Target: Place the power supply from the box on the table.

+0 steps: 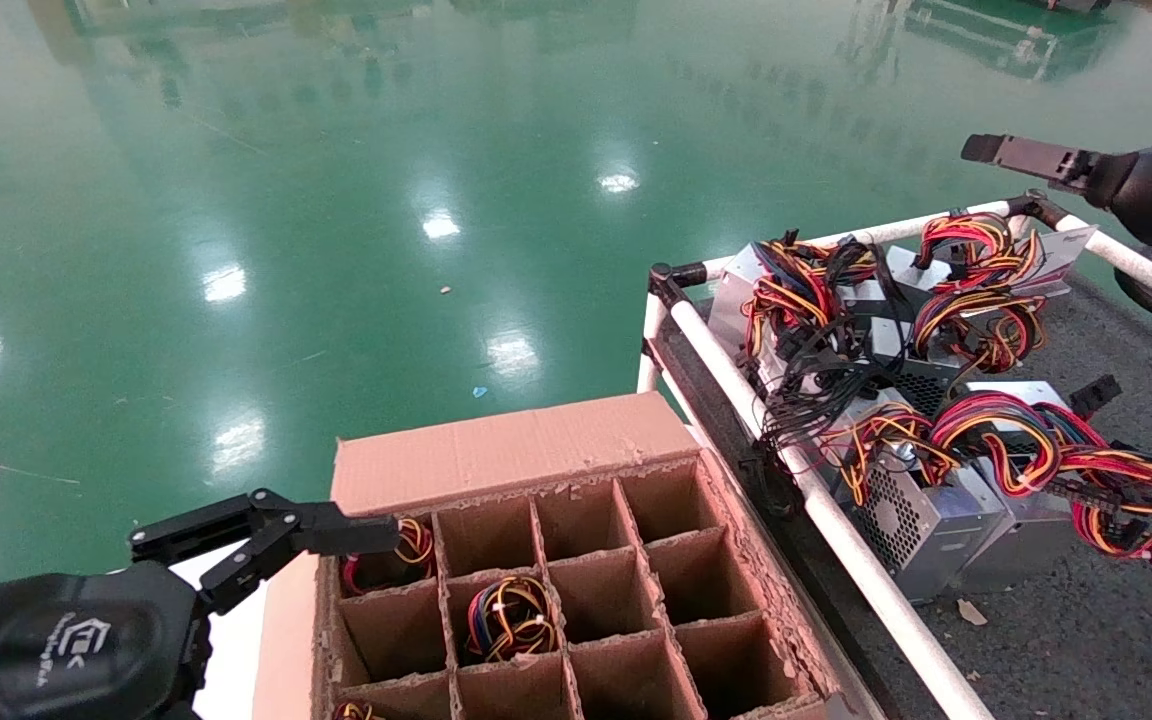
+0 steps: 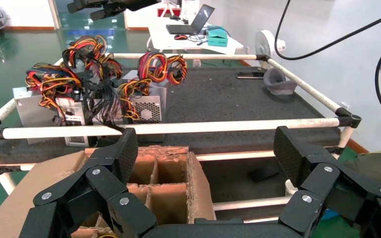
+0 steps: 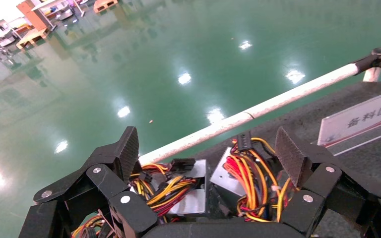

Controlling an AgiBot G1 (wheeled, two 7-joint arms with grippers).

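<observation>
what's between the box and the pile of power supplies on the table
In the head view, a white pipe rail of the table runs between the box and the power supplies; the left wrist view shows that rail too.

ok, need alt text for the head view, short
The robot's open black left gripper hovers at the far-left corner of a large brown cardboard box with a grid of square cells, a few holding coiled wire bundles. To the right, a dark grey felt table framed by white pipe rails carries several silver-grey power supplies; the right gripper hangs above its far edge.
</observation>
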